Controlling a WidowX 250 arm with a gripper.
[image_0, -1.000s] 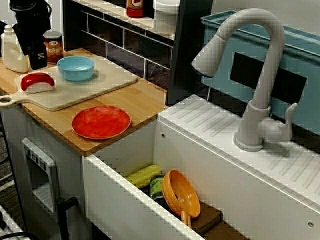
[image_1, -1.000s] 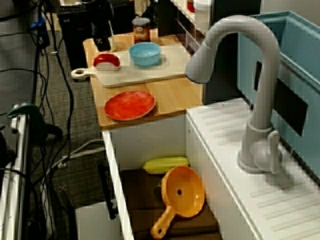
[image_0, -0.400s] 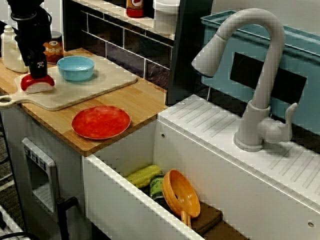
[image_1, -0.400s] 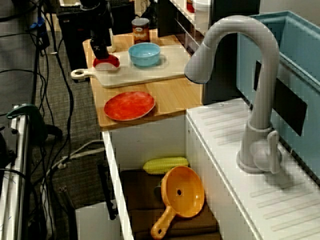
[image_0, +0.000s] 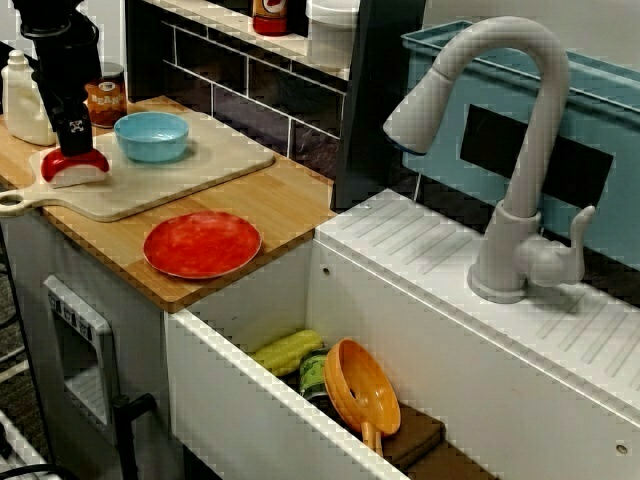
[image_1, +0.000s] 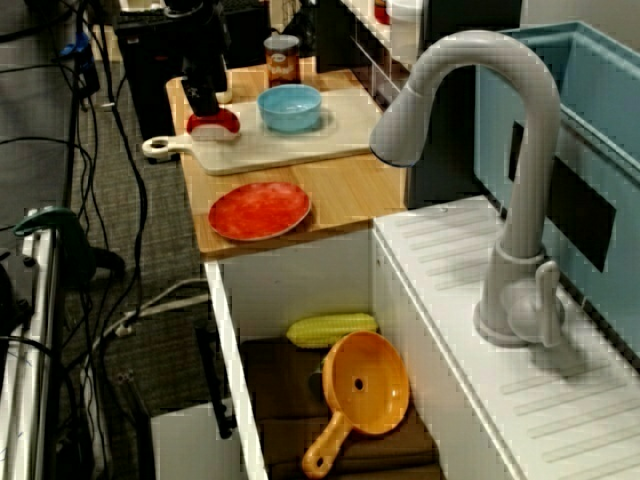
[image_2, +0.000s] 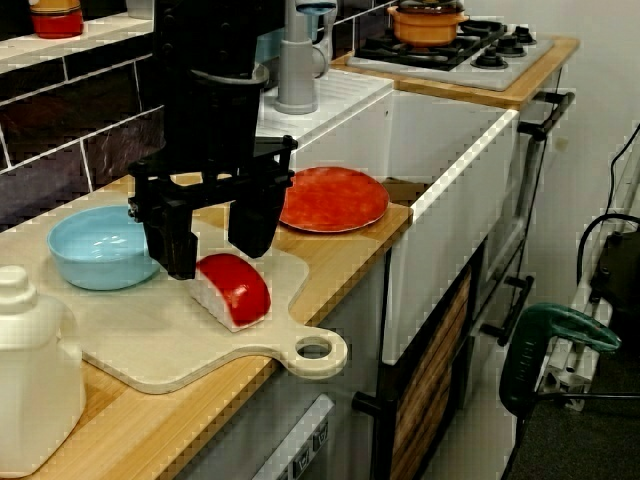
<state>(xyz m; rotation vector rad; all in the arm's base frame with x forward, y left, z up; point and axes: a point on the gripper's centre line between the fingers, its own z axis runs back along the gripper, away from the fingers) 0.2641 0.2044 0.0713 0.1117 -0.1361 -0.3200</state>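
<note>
Lowered within the last second, the pincer (image_2: 215, 258) stands over the red-and-white piece (image_2: 232, 288) on the cutting board (image_2: 180, 335); only the close side view shows its jaws spread, released.

No legible text in any view, jar (image_0: 105, 96) label blurred, shelf bottle (image_0: 270, 14) label blurred, white mark (image_0: 78, 127) on gripper (image_2: 216, 262) indecipherable.
</note>
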